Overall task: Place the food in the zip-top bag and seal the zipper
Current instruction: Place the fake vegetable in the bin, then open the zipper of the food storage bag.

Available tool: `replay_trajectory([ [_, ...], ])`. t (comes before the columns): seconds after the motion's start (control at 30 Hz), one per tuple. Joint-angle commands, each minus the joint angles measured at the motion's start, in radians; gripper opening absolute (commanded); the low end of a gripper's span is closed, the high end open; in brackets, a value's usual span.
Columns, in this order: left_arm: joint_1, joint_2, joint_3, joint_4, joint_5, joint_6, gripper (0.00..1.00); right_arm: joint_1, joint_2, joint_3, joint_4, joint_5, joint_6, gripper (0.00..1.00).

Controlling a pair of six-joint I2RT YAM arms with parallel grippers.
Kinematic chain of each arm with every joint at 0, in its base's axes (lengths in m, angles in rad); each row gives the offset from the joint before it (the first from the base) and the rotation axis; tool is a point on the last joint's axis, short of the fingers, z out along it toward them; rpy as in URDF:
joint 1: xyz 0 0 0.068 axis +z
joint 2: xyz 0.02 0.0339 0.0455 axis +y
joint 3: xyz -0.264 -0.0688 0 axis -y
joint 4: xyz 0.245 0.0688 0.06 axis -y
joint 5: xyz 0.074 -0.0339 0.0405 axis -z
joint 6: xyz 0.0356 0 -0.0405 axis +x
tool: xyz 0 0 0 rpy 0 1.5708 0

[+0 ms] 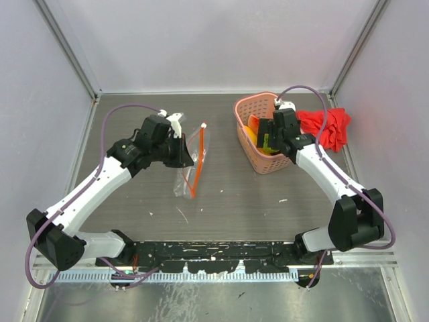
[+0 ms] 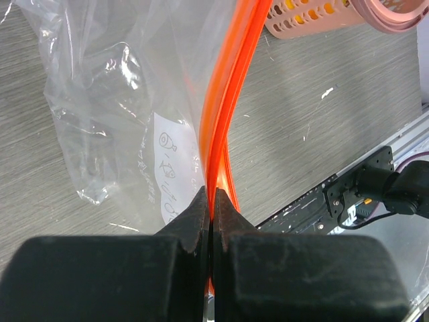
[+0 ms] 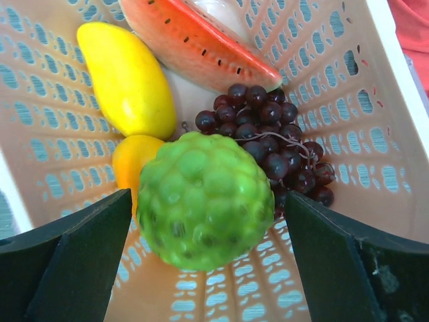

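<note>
The clear zip-top bag (image 1: pixel 190 164) lies left of centre; it also shows in the left wrist view (image 2: pixel 127 100). My left gripper (image 2: pixel 212 201) is shut on its orange-red zipper (image 2: pixel 228 87), partway along the strip in the top view (image 1: pixel 194 157). My right gripper (image 3: pixel 208 228) is open inside the pink basket (image 3: pixel 375 100), its jaws on either side of the bumpy lime-green ball (image 3: pixel 204 198), apart from it. Beside the ball lie the yellow piece (image 3: pixel 127 77), the orange piece (image 3: pixel 131 164), the purple grape bunch (image 3: pixel 278 144) and a watermelon slice (image 3: pixel 201 43).
The pink basket (image 1: pixel 258 137) stands at the back right with a red cloth (image 1: pixel 328 126) just right of it. The arm bases and a black rail (image 1: pixel 214 258) run along the near edge. Walls enclose the table on three sides.
</note>
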Motion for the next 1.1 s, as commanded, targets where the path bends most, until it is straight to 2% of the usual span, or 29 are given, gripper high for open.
replay_trajectory([
  [0.0, 0.001, -0.019, -0.001, 0.064, 0.021, -0.01, 0.0, 0.001, -0.093, 0.054, -0.037, -0.064, 0.018, 1.0],
  [0.2, 0.001, -0.031, -0.012, 0.087, 0.015, -0.031, 0.0, 0.038, -0.206, 0.054, -0.02, -0.175, 0.067, 1.0],
  [0.43, 0.001, -0.033, -0.023, 0.122, 0.01, -0.063, 0.0, 0.208, -0.289, -0.007, 0.147, -0.277, 0.185, 0.89],
  [0.57, 0.002, -0.037, -0.026, 0.133, 0.007, -0.072, 0.0, 0.288, -0.283, -0.069, 0.294, -0.314, 0.254, 0.78],
  [0.77, 0.002, -0.047, -0.032, 0.141, 0.008, -0.075, 0.0, 0.341, -0.229, -0.152, 0.499, -0.36, 0.343, 0.62],
  [1.07, 0.0, -0.053, -0.04, 0.15, 0.019, -0.081, 0.0, 0.37, -0.134, -0.2, 0.704, -0.446, 0.426, 0.56],
])
